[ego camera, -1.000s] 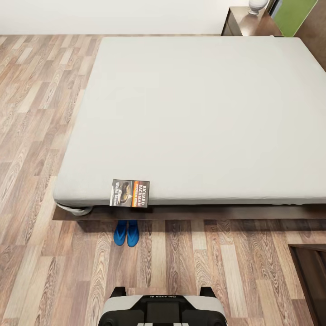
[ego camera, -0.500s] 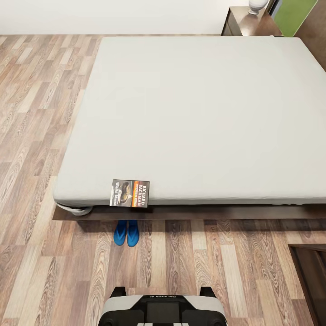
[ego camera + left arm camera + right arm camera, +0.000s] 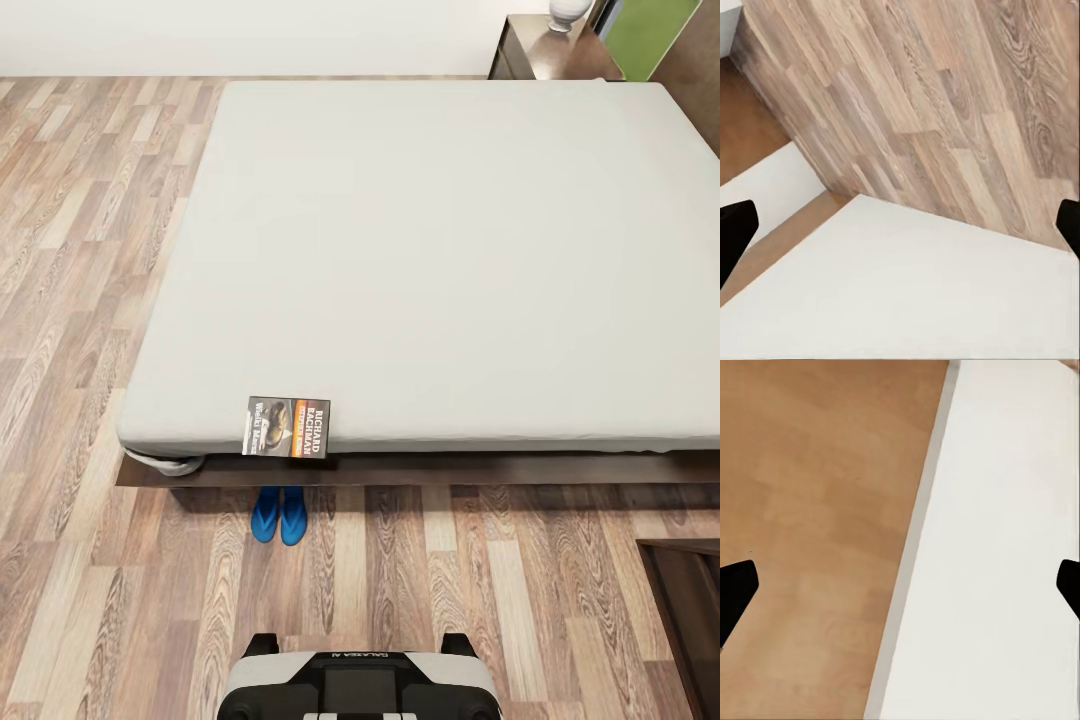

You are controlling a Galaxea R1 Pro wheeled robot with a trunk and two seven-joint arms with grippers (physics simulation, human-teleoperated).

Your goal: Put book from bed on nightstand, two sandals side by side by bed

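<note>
Wood-plank floor point(image 3: 80, 300) surrounds the bed point(image 3: 440, 250); both sandals point(image 3: 278, 514) sit paired by its near side, ahead of the left gripper point(image 3: 900, 225), whose jaws stand wide and empty; the book point(image 3: 287, 427), thin, light and somewhat flexible, overhangs the mattress edge, best pinched there; right gripper point(image 3: 900, 585) likewise wide, holding nothing.

You see one bed point(image 3: 450, 250), one book point(image 3: 286, 427) at its lower-left edge, and two blue sandals point(image 3: 278, 514) below it. At upper right stand one nightstand point(image 3: 535, 52) and one pale vase point(image 3: 565, 13).
</note>
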